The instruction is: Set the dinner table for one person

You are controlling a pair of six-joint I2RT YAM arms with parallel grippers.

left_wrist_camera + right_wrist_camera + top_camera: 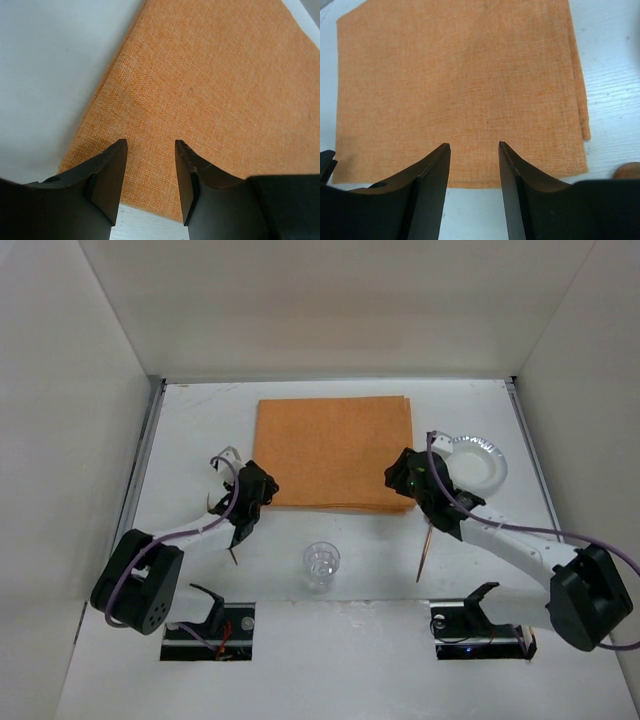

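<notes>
Jaws of the left gripper (150,143) stand partly open, holding nothing, over the near left corner of the orange mat (335,450), which lies toward the far middle of the dinner table (190,430); the right gripper (474,145) gapes empty over the mat's near right edge, beside a plate (482,466)
</notes>
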